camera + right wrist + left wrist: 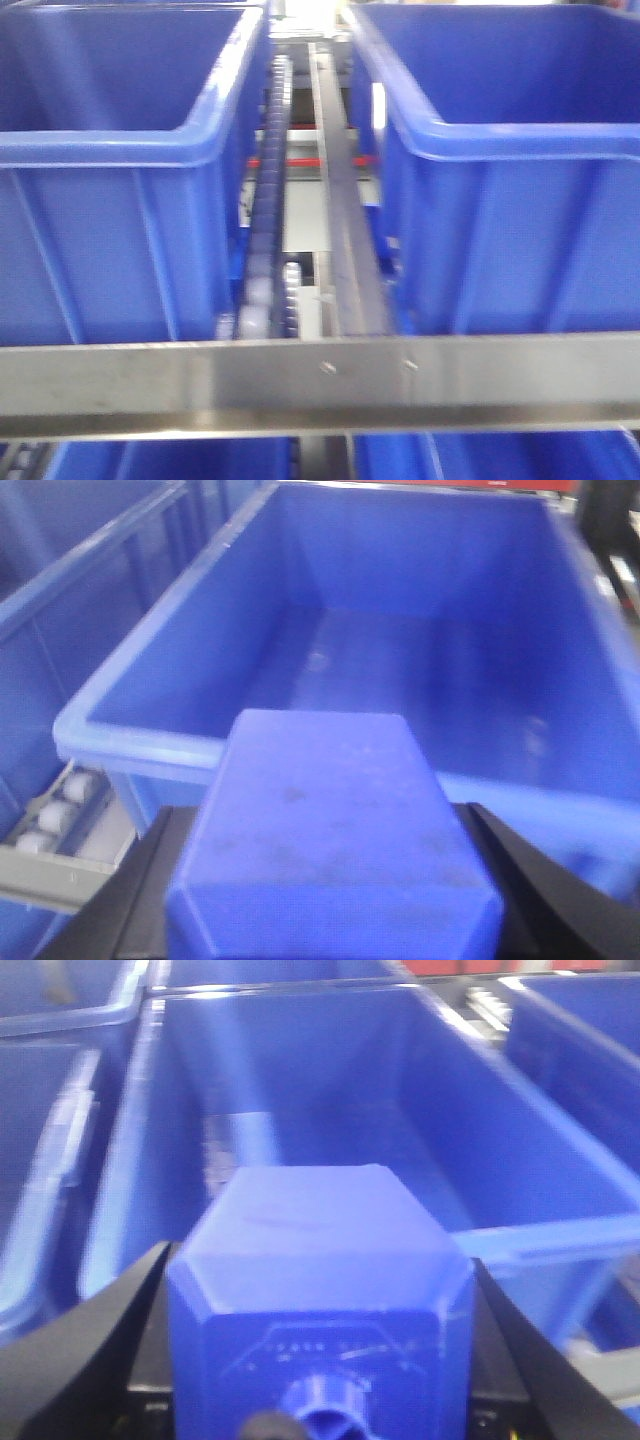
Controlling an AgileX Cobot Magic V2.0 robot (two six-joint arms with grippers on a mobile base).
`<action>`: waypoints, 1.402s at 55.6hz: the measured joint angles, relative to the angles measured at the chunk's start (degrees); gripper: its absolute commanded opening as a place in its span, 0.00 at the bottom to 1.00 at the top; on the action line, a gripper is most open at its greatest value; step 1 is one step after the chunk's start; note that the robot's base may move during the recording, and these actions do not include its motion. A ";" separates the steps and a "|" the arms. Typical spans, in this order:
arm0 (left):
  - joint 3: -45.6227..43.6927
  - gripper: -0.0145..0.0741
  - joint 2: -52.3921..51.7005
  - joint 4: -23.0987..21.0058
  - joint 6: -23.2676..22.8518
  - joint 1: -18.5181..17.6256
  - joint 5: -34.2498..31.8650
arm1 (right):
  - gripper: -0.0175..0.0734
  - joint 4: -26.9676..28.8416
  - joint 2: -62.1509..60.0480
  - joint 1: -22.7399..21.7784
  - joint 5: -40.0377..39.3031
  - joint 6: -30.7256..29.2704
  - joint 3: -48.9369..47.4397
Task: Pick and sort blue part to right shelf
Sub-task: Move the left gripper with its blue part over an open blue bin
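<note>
left gripper [318, 1300] clamps a blue part [320, 1230] just before a blue bin [300, 1070] of the right shelf [320, 385]; right gripper [335, 890] clamps a second blue part [330, 810] before another bin [420, 560] of that shelf.

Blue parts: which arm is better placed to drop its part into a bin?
Probably left. The left part reaches past its bin rim, over the inside; the right part reaches less far past its bin rim.
</note>
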 measured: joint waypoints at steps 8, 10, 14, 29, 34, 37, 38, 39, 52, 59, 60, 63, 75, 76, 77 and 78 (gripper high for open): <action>0.00 0.48 0.00 0.10 0.00 0.00 0.00 | 0.42 0.00 0.00 0.00 0.00 0.00 0.00; 0.00 0.48 0.00 0.10 0.00 0.00 0.00 | 0.42 0.00 0.00 0.00 0.00 0.00 0.00; 0.00 0.48 0.00 0.10 0.00 0.00 0.00 | 0.42 0.00 0.00 0.00 0.00 0.00 0.00; 0.00 0.48 0.00 0.10 0.00 0.00 0.00 | 0.42 0.00 0.00 0.00 0.00 0.00 0.00; 0.00 0.48 0.00 0.10 0.00 0.00 0.00 | 0.42 0.00 0.00 0.00 0.00 0.00 0.00; 0.00 0.48 0.00 0.10 0.00 0.00 0.00 | 0.42 0.00 0.00 0.00 0.00 0.00 0.00; 0.00 0.48 0.00 0.10 0.00 0.00 0.00 | 0.42 0.00 0.00 0.00 0.00 0.00 0.00; 0.00 0.48 0.00 0.10 0.00 0.00 0.00 | 0.42 0.00 0.00 0.00 0.00 0.00 0.00; 0.00 0.48 0.00 0.10 0.00 0.00 0.00 | 0.42 0.00 0.00 0.00 0.00 0.00 0.00; 0.00 0.48 0.00 0.10 0.00 0.00 0.00 | 0.42 0.00 0.00 0.00 0.00 0.00 0.00; 0.00 0.48 0.00 0.10 0.00 0.00 0.00 | 0.42 0.00 0.00 0.00 0.00 0.00 0.00; 0.00 0.48 0.00 0.10 0.00 0.00 0.00 | 0.42 0.00 0.00 0.00 0.00 0.00 0.00; 0.00 0.48 0.00 0.10 0.00 0.00 0.00 | 0.42 0.00 0.00 0.00 0.00 0.00 0.00; 0.00 0.48 0.00 0.10 0.00 0.00 0.00 | 0.42 0.00 0.00 0.00 0.00 0.00 0.00; 0.00 0.48 0.00 0.10 0.00 0.00 0.00 | 0.42 0.00 0.00 0.00 0.00 0.00 0.00; 0.00 0.48 0.00 0.10 0.00 0.00 -0.10 | 0.42 0.00 0.00 0.00 0.00 0.00 0.00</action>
